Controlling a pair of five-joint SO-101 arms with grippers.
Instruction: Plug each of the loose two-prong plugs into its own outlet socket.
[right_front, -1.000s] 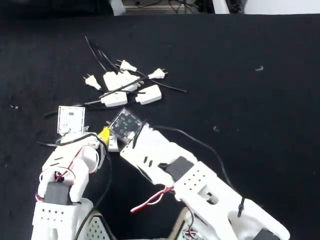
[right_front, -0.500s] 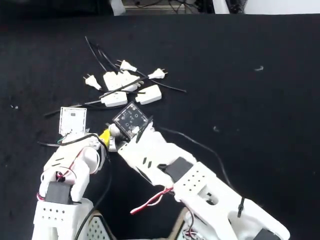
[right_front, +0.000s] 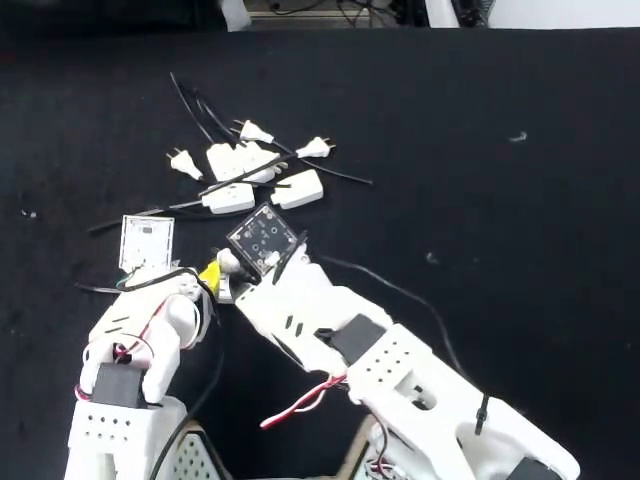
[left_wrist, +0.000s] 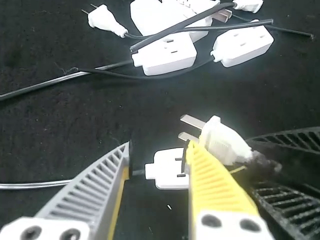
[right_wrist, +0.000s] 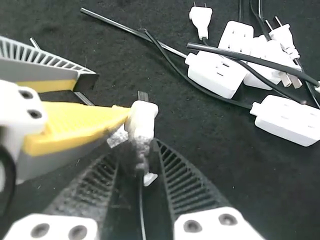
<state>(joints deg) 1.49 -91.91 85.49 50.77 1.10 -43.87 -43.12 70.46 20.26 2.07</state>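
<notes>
- Right gripper (right_wrist: 140, 152) pinches the two-prong plug (right_wrist: 142, 119), left of centre in the high view.
- Left gripper (left_wrist: 159, 148): jaws spread astride the outlet socket (left_wrist: 167, 170), not yet gripping.
- We would clamp the socket first, then push the prongs in straight.

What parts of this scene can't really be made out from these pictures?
- High view: the plug in the right gripper is partly hidden under that arm's camera board.
- Left wrist view: the socket between the left gripper's open fingers is partly covered by its yellow finger.
- Right wrist view: one outlet block is cut off by the picture's edge.
- High view: the loose plugs' prongs are too small to count.
</notes>
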